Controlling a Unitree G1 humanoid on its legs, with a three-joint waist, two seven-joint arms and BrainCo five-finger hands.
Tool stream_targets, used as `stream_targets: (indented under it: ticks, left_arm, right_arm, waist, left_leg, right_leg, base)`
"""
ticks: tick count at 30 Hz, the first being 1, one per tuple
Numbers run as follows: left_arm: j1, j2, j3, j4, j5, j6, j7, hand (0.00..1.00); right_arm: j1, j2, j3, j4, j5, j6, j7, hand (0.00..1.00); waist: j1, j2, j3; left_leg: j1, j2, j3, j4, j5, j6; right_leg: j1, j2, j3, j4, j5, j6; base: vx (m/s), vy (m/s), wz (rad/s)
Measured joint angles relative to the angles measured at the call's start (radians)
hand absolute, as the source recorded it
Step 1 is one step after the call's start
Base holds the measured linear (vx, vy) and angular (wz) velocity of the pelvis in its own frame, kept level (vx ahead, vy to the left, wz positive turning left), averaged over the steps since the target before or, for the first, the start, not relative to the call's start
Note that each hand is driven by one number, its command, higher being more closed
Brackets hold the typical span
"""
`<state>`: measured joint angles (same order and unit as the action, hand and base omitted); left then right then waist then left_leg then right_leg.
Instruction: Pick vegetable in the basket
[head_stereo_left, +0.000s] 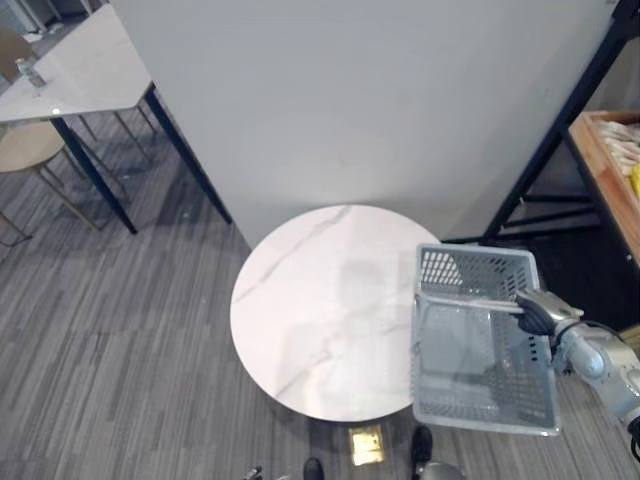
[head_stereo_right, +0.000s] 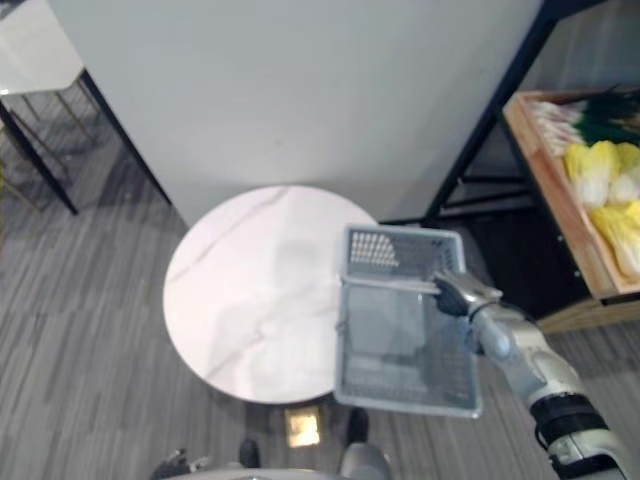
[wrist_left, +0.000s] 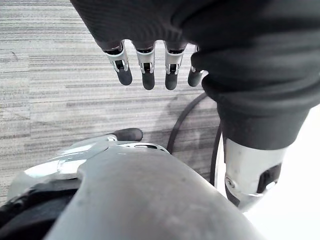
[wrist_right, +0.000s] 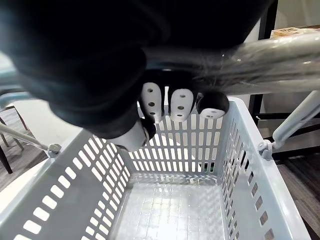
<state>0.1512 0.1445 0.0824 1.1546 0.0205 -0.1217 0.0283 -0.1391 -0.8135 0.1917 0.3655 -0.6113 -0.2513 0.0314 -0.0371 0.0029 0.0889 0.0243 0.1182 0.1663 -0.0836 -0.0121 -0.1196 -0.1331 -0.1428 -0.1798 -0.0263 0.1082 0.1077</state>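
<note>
The right hand (head_stereo_left: 540, 312) has its fingers curled round the handle (head_stereo_left: 465, 302) of the grey basket (head_stereo_left: 470, 268), which sits over the right edge of the round white table (head_stereo_left: 300, 300). The vegetables (head_stereo_right: 600, 180), yellow and green, lie on a wooden shelf (head_stereo_right: 555, 215) well to the right, past a black post (head_stereo_left: 548, 140); a white panel (head_stereo_left: 350, 100) stands behind the table. The left hand (wrist_left: 145, 65) hangs over the floor, fingers loosely straight.

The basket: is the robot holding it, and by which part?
Yes. The right hand grips the basket by its handle. The left hand holds nothing.
</note>
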Motion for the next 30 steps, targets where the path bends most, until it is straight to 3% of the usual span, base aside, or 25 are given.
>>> stream_targets:
  ticks: [7, 11, 15, 17, 18, 20, 21, 22, 23, 24, 25, 26, 29, 30]
  left_arm:
    - [0.027, -0.013, 0.042, 0.009, 0.001, 0.000, -0.005, 0.00]
    - [0.032, -0.017, 0.043, 0.006, -0.001, 0.000, -0.004, 0.00]
    - [0.033, -0.014, 0.040, -0.006, -0.001, 0.000, -0.004, 0.00]
    - [0.029, -0.011, 0.028, -0.008, 0.000, 0.000, -0.002, 0.00]
    - [0.023, -0.002, 0.009, -0.013, 0.003, 0.000, -0.001, 0.00]
    - [0.019, 0.015, -0.011, -0.019, 0.003, -0.002, 0.000, 0.00]
    - [-0.004, 0.028, -0.020, -0.023, 0.004, -0.002, 0.002, 0.00]
    - [-0.014, 0.033, -0.013, -0.005, 0.005, 0.000, 0.007, 0.00]
    - [-0.024, 0.026, -0.004, 0.009, 0.007, -0.001, 0.008, 0.00]
    - [-0.031, 0.027, -0.005, 0.020, 0.017, 0.001, 0.010, 0.00]
    - [-0.025, 0.032, -0.018, 0.017, 0.027, 0.000, 0.009, 0.00]
    - [-0.026, 0.042, -0.020, 0.018, 0.026, 0.003, 0.009, 0.00]
    - [-0.027, 0.060, -0.039, 0.018, 0.026, 0.002, 0.006, 0.00]
    - [-0.027, 0.061, -0.038, 0.018, 0.026, 0.001, 0.006, 0.00]
  right_arm:
    - [0.032, 0.007, -0.029, -0.034, 0.001, -0.018, 0.000, 1.00]
    - [0.065, 0.009, -0.029, -0.034, 0.001, -0.015, 0.000, 1.00]
    - [0.143, 0.040, -0.091, -0.034, 0.001, -0.008, 0.000, 1.00]
    - [0.150, 0.068, -0.126, -0.039, 0.000, 0.002, 0.000, 1.00]
    - [0.162, 0.090, -0.153, -0.051, 0.001, 0.006, -0.001, 1.00]
    - [0.168, 0.104, -0.154, -0.085, 0.001, 0.014, 0.000, 1.00]
    - [0.178, 0.103, -0.153, -0.127, 0.000, 0.025, -0.001, 1.00]
    - [0.160, 0.121, -0.141, -0.133, -0.007, 0.026, 0.000, 1.00]
    - [0.147, 0.131, -0.131, -0.136, -0.011, 0.027, 0.000, 1.00]
    - [0.152, 0.132, -0.119, -0.146, -0.010, 0.026, 0.000, 1.00]
    - [0.154, 0.135, -0.103, -0.146, -0.009, 0.027, 0.000, 1.00]
    - [0.153, 0.138, -0.102, -0.143, -0.011, 0.027, 0.000, 1.00]
    - [0.110, 0.159, -0.087, -0.141, -0.011, 0.027, 0.001, 1.00]
    - [0.096, 0.164, -0.079, -0.140, -0.011, 0.027, 0.001, 1.00]
  waist:
    - [-0.012, 0.000, -0.005]
    - [-0.015, 0.007, -0.011]
    - [-0.019, -0.006, -0.005]
    - [-0.022, -0.010, -0.002]
    - [-0.024, -0.013, -0.002]
    - [-0.041, -0.021, -0.005]
    - [-0.041, -0.029, -0.001]
    - [-0.028, -0.012, -0.003]
    - [-0.011, 0.001, 0.012]
    - [-0.021, 0.016, 0.022]
    - [-0.017, 0.012, 0.022]
    - [-0.013, 0.009, 0.021]
    - [0.014, -0.036, -0.006]
    - [0.017, -0.037, -0.006]
  left_leg:
    - [0.030, 0.008, 0.022, 0.009, -0.014, -0.005]
    - [-0.017, 0.035, 0.043, 0.188, -0.121, -0.007]
    - [-0.006, 0.037, 0.059, 0.266, -0.176, -0.003]
    - [-0.024, 0.030, 0.090, 0.305, -0.198, 0.010]
    - [-0.053, 0.024, 0.111, 0.342, -0.217, 0.022]
    - [-0.118, 0.022, 0.142, 0.422, -0.250, 0.041]
    - [-0.164, 0.021, 0.171, 0.486, -0.270, 0.074]
    - [-0.182, 0.068, 0.246, 0.475, -0.272, 0.106]
    - [-0.174, 0.089, 0.288, 0.463, -0.268, 0.117]
    - [-0.168, 0.111, 0.312, 0.442, -0.250, 0.125]
    - [-0.135, 0.115, 0.356, 0.385, -0.217, 0.133]
    - [-0.109, 0.114, 0.401, 0.341, -0.190, 0.141]
    - [-0.107, 0.119, 0.537, 0.294, -0.151, 0.148]
    - [-0.108, 0.124, 0.563, 0.294, -0.148, 0.148]
  right_leg:
    - [0.023, 0.009, 0.019, -0.004, 0.000, 0.000]
    - [0.015, 0.019, 0.053, 0.062, -0.035, -0.005]
    - [-0.008, 0.000, 0.081, 0.184, -0.094, 0.005]
    - [-0.036, -0.006, 0.120, 0.197, -0.085, 0.020]
    - [-0.062, -0.007, 0.150, 0.196, -0.066, 0.046]
    - [-0.100, -0.011, 0.185, 0.167, -0.021, 0.059]
    - [-0.144, -0.010, 0.205, 0.137, 0.054, 0.077]
    - [-0.146, 0.017, 0.216, 0.001, 0.255, 0.061]
    - [-0.152, 0.027, 0.161, 0.040, 0.250, 0.047]
    - [-0.169, 0.030, 0.059, 0.212, 0.104, -0.097]
    - [-0.162, 0.004, -0.037, 0.412, -0.048, -0.128]
    - [-0.117, -0.025, -0.087, 0.511, -0.113, -0.124]
    - [-0.033, -0.102, -0.143, 0.588, -0.151, -0.128]
    - [-0.019, -0.112, -0.147, 0.584, -0.150, -0.128]
  base:
    - [0.01, -0.015, -0.09]
    - [-0.01, -0.006, -0.23]
    - [0.00, 0.036, -0.12]
    - [-0.06, 0.109, -0.44]
    - [-0.12, 0.124, -0.53]
    - [-0.15, 0.118, -0.57]
    - [-0.28, 0.170, -1.26]
    - [-0.36, 0.175, -1.52]
    - [-0.34, 0.144, -1.42]
    - [-0.26, 0.151, -1.15]
    - [-0.18, 0.166, -1.14]
    - [-0.15, 0.142, -1.08]
    - [-0.15, 0.030, -1.30]
    - [-0.14, -0.052, -1.44]
